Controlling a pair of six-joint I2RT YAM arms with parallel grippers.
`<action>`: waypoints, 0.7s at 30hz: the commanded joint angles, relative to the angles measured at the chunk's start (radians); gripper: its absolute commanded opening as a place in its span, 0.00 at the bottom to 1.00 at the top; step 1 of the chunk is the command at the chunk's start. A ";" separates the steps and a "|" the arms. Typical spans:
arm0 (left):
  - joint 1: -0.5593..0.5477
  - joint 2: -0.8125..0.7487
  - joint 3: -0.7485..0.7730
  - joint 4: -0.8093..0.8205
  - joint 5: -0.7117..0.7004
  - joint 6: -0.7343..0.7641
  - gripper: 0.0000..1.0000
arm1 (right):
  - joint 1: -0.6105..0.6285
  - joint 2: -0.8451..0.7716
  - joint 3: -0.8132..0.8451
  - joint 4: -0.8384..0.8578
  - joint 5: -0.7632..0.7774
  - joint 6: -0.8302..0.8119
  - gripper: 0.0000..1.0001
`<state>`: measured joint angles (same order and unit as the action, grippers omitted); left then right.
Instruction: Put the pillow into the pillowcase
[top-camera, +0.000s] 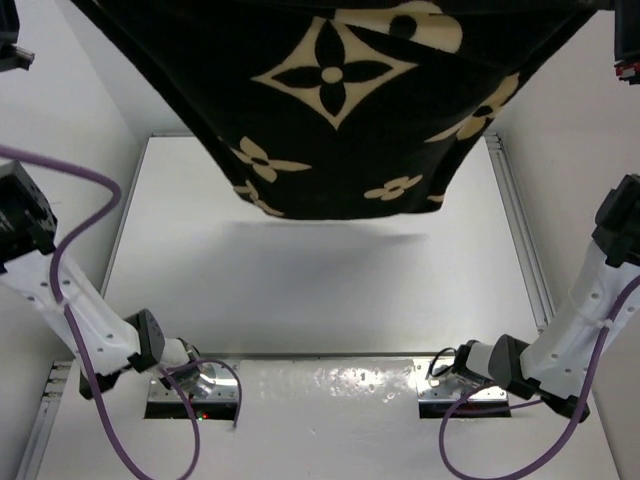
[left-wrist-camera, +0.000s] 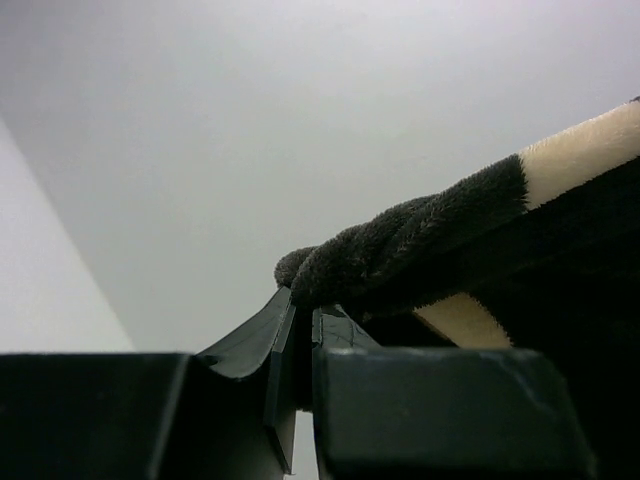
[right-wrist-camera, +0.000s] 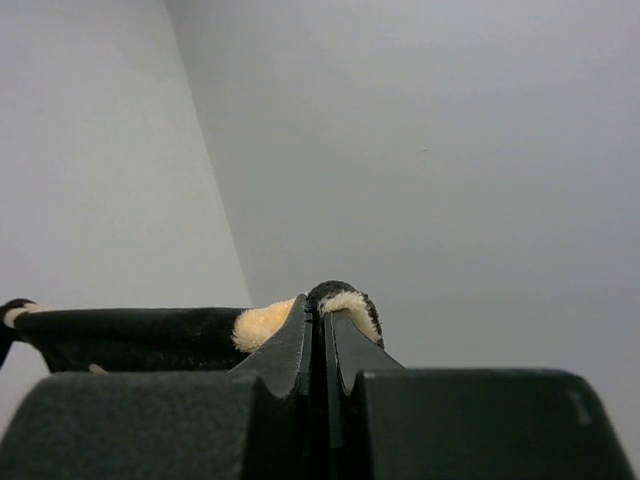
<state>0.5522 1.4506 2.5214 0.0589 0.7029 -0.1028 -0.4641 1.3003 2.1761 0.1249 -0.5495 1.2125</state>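
Note:
The pillowcase (top-camera: 330, 110), black with beige flowers and stars, hangs stretched high above the table, its lower edge sagging clear of the surface. My left gripper (left-wrist-camera: 303, 310) is shut on a bunched black edge of the pillowcase (left-wrist-camera: 420, 240). My right gripper (right-wrist-camera: 322, 310) is shut on a black and beige fold of the pillowcase (right-wrist-camera: 130, 335). Both grippers are raised, and their fingertips lie past the upper corners of the top view. The pillow does not show in any view.
The white table (top-camera: 320, 290) lies below the hanging cloth, with a metal rail (top-camera: 520, 230) along its right side and white walls around it. Purple cables (top-camera: 90, 180) loop from the arm bases at the near edge.

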 joint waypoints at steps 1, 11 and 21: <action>0.045 -0.039 -0.049 0.030 -0.235 0.078 0.03 | -0.050 0.025 -0.045 -0.016 0.097 0.004 0.00; 0.049 -0.064 -0.159 -0.040 -0.195 0.149 0.03 | -0.050 0.040 -0.099 -0.025 0.073 0.064 0.00; -0.036 0.077 -0.295 -0.177 -0.045 0.189 0.03 | 0.088 0.206 -0.159 -0.122 0.069 -0.045 0.00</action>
<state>0.5278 1.4315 2.2948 0.0067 0.8425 -0.0063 -0.3965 1.3632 2.0499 0.1112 -0.6865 1.2789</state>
